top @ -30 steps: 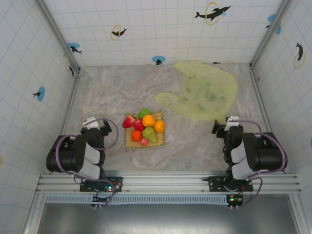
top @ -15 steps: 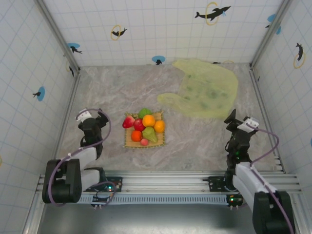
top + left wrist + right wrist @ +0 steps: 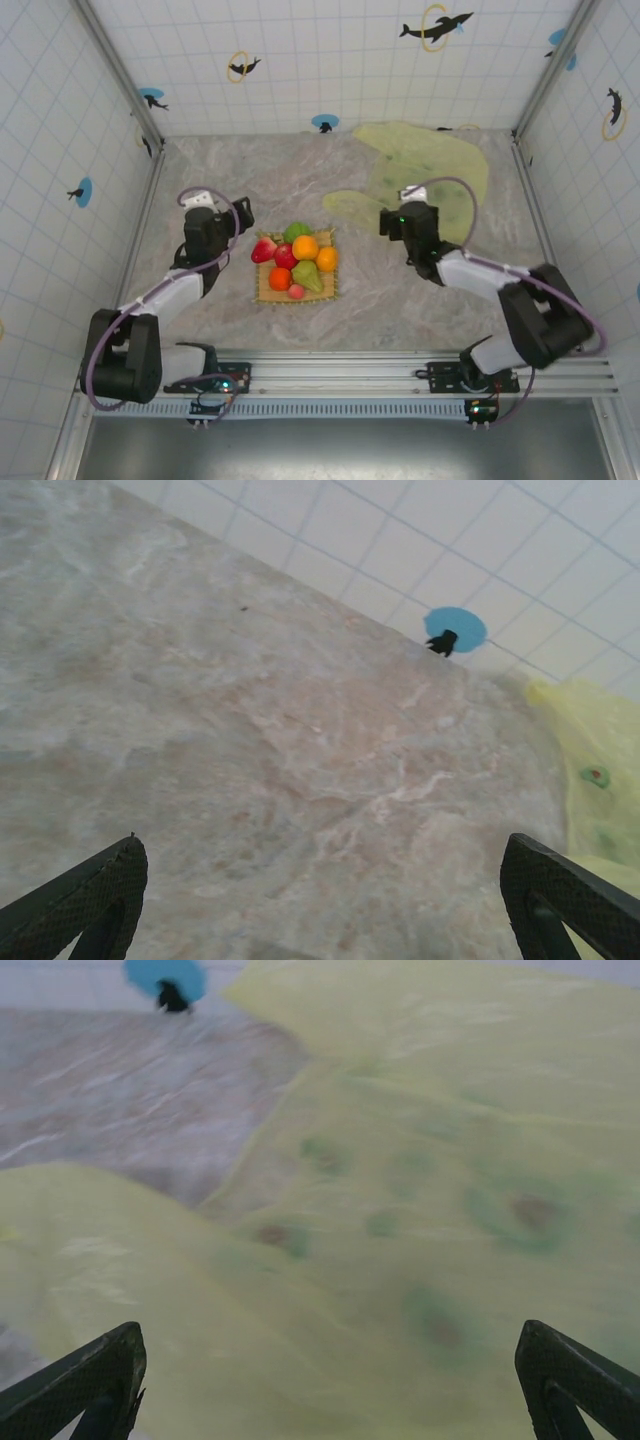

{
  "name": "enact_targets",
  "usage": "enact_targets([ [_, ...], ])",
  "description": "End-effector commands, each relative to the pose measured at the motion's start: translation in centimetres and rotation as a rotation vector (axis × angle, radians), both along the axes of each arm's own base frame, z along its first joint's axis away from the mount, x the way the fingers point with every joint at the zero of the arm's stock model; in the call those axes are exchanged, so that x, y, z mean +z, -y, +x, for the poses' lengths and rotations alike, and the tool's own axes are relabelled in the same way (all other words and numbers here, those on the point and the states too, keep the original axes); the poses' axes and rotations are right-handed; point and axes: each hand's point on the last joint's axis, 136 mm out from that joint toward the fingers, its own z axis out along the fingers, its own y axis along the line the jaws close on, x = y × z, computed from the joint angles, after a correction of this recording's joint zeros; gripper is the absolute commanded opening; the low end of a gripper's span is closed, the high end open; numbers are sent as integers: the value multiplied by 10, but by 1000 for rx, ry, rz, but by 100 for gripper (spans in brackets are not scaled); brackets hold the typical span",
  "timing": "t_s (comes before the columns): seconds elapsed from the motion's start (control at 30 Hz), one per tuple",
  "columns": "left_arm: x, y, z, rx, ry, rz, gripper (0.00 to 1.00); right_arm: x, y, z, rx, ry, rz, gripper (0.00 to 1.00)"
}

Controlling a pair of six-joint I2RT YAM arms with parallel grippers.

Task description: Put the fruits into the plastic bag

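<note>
Right gripper (image 3: 335, 1380): jaws are standing spread wide, nothing between them, hanging low over the plastic bag (image 3: 400, 1210), which is lying flat and crinkled at the far right of the table (image 3: 220, 180). Left gripper (image 3: 330, 900): jaws are likewise spread and holding nothing, over bare marble just left of the fruits (image 3: 297, 262). All 7 or so fruits are sitting heaped on the woven mat (image 3: 265, 295) at centre, well apart from the bag; none are bagged yet. Judging the step: the right arm is going for the bag's near loop (image 3: 350, 205) to raise and open the mouth. To do it well, it should be closing on 1 layer of film only, at the loop edge, then lifting gently so the mouth gapes toward the mat. The wrist view is blurred, so the layers possibly cannot be separated by sight. The left should be taking an outer fruit first, the strawberry (image 3: 263, 250), not the heap's middle.
</note>
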Motion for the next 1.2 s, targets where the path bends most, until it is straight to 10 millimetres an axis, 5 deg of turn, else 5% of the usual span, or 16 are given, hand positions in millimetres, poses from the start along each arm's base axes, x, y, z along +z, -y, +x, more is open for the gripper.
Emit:
enact_targets([
  [0.0, 10, 32, 2, -124, -33, 12, 93, -25, -28, 5, 94, -106, -67, 96],
  [0.27, 22, 68, -2, -234, -27, 2, 94, -53, -74, 43, 205, -174, -99, 89],
  [0.5, 22, 78, -5, -267, -56, 8, 94, -59, -74, 61, 222, -208, -162, 40],
  [0.6, 24, 81, -10, -277, -57, 5, 94, -53, -50, 45, 218, -231, -194, 22],
  [0.77, 32, 93, -21, -319, -45, -36, 94, -59, 4, -23, 217, -341, -171, 7],
  [0.97, 50, 125, -34, -419, -1, -121, 93, -68, 53, -88, 123, -413, -96, 20],
  [1.07, 56, 141, -40, -462, 17, -125, 93, -52, 66, -98, 72, -367, -59, 46],
  [1.17, 56, 145, -39, -469, 20, -122, 93, -21, 59, -92, 89, -281, 7, 72],
])
